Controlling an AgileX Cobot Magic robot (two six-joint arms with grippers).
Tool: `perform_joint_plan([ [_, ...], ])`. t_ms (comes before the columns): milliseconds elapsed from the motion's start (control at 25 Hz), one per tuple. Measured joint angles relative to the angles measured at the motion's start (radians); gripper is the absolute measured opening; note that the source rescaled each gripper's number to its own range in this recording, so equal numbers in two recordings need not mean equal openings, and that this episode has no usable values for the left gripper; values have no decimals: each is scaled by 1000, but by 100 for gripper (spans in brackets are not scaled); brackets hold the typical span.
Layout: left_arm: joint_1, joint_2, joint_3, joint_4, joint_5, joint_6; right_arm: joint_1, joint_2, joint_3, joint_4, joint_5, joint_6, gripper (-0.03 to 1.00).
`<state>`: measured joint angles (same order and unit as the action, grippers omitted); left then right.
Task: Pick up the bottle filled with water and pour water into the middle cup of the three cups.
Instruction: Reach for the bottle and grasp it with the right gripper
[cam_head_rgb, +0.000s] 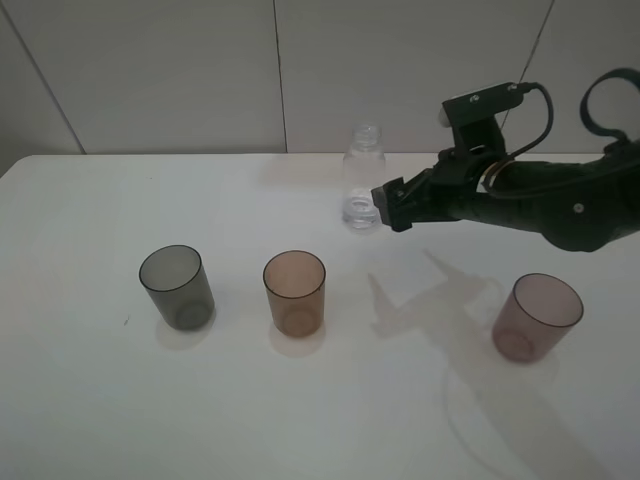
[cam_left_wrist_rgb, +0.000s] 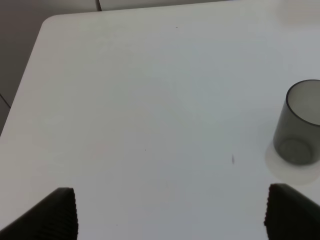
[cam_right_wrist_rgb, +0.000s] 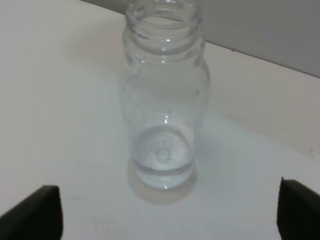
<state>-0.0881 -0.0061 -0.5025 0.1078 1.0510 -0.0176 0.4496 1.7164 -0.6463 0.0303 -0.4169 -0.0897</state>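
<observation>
white tabletop (cam_head_rgb: 300, 420) in the high view carries the small clear plastic bottle (cam_head_rgb: 362, 180), upright, just beside the right tool (cam_head_rgb: 385, 205), the nearer one. left wrist view: left tool (cam_left_wrist_rgb: 175, 215) spread, empty. right wrist view: jaws released, bottle straight ahead, untouched.

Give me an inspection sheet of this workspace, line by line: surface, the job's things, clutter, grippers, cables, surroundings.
Surface: white table, bare apart from a tiny dark speck near the grey cup.
Job's things: bottle upright, capless, a little water at its bottom; grey cup, amber middle cup and mauve cup upright in a row, looking empty.
Clutter: nothing seen.
Grippers: right gripper open, facing the bottle, not gripping; left gripper open over bare table.
Cables: black cable looped over the right arm.
Surroundings: pale panelled wall.
</observation>
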Motion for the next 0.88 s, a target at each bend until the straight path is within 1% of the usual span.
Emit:
perform_joint_plan([
  [80, 0, 0, 0, 0, 0, 0, 22, 29, -1, -1, -46, 1, 85],
  [240, 0, 0, 0, 0, 0, 0, 42, 92, -14, -3, -82, 4, 85],
  [360, 0, 0, 0, 0, 0, 0, 42, 128, -16, 1, -151, 48, 85],
  [440, 0, 0, 0, 0, 0, 0, 42, 143, -16, -1, -200, 100, 85],
  [520, 0, 0, 0, 0, 0, 0, 42, 153, -16, -21, -243, 146, 85],
  [680, 0, 0, 0, 0, 0, 0, 42, 172, -16, -121, -292, 179, 85],
  [760, 0, 0, 0, 0, 0, 0, 42, 182, -17, -135, -319, 182, 85],
  [880, 0, 0, 0, 0, 0, 0, 42, 214, -17, -122, -372, 182, 85],
])
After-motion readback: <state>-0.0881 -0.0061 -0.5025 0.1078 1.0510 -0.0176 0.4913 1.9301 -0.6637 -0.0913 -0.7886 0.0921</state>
